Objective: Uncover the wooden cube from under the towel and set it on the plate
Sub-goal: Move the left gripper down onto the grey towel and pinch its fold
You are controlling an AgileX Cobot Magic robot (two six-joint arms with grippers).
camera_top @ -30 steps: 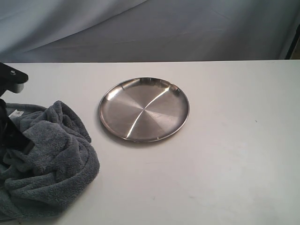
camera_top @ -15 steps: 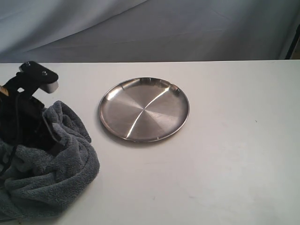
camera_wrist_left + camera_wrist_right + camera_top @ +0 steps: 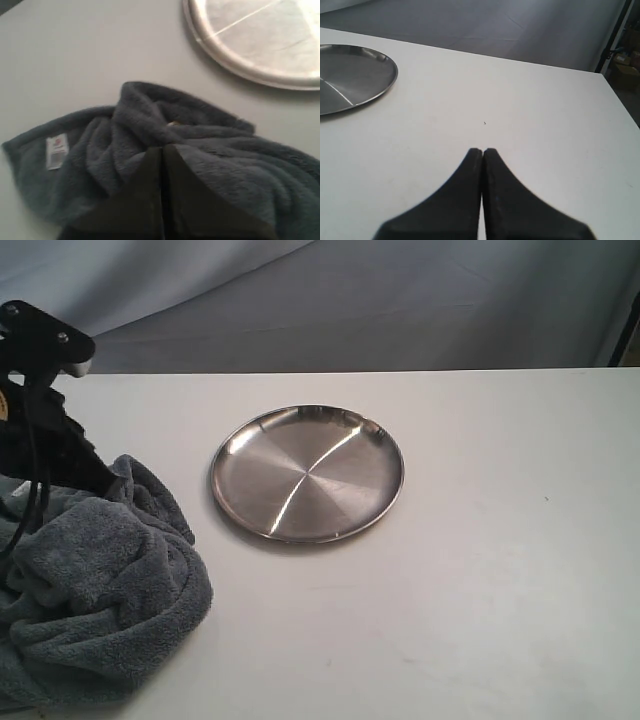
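The dark grey towel (image 3: 100, 590) lies bunched at the table's front left, its white label (image 3: 56, 150) showing in the left wrist view. The wooden cube is hidden; only a tiny pale speck (image 3: 173, 123) shows in a fold. My left gripper (image 3: 95, 475) (image 3: 161, 147) is shut at the towel's far edge, with no cloth seen between its jaws. The steel plate (image 3: 307, 473) (image 3: 260, 45) lies bare to the right of the towel. My right gripper (image 3: 482, 150) is shut over bare table, with the plate (image 3: 350, 75) off to one side; it is out of the exterior view.
The white table (image 3: 480, 570) runs to a grey backdrop curtain (image 3: 400, 300). Its right edge (image 3: 620, 115) shows in the right wrist view, with dark clutter beyond.
My left arm has moved across from the left edge to above the towel's far side. The towel and plate lie as before.
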